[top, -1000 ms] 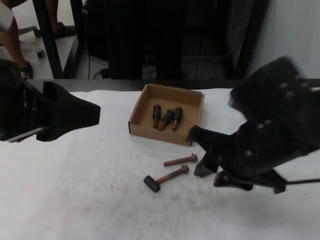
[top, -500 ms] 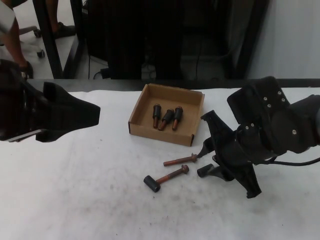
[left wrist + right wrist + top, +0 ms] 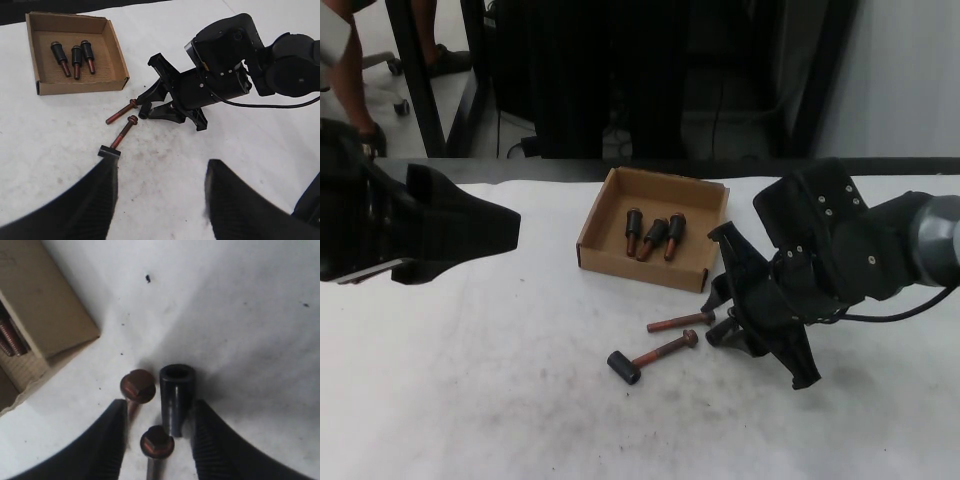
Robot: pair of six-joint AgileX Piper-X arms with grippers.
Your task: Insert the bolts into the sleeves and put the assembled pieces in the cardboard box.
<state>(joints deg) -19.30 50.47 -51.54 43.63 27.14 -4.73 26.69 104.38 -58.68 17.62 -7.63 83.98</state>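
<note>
Sleeve pickup, it seems: the right gripper (image 3: 159, 405), fingers apart, straddles the short black tubular sleeve (image 3: 177, 395); next, clamp it, avoiding the copper-coloured steel bolts (image 3: 137, 386).

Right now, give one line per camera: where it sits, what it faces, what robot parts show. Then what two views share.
High view: behind the arms, looking forward and down over the bench; both arms show.
Left wrist view: on the left arm, facing the cardboard box and right gripper; the open left gripper shows.
Right wrist view: on the right arm, close above the bench; its fingers flank a sleeve.
High and left wrist views share the cardboard box.
</note>
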